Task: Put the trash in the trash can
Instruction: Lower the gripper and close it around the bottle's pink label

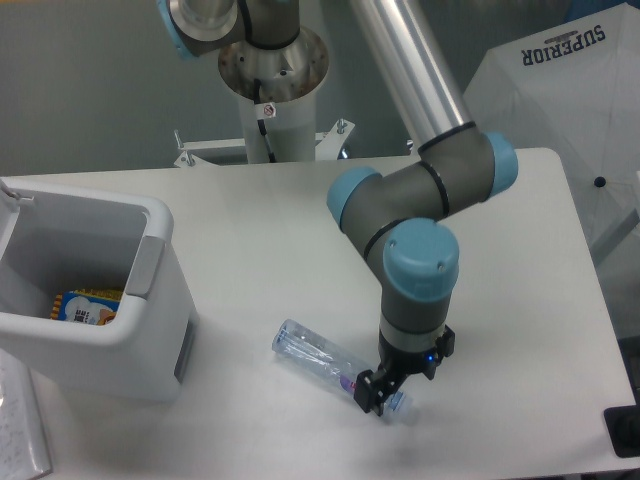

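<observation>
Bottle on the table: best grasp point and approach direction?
Grip the clear bottle across its round body, around the middle, coming straight down from above. It lies flat on the table, long axis running diagonally, so the fingers should straddle it crosswise to that axis. The gripper is already above the labelled, near-right end; it is still open.

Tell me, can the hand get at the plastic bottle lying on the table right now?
Probably yes. The hand is already above the capped end of the bottle, which lies in the open with nothing around it. It has not closed on it yet.
</observation>
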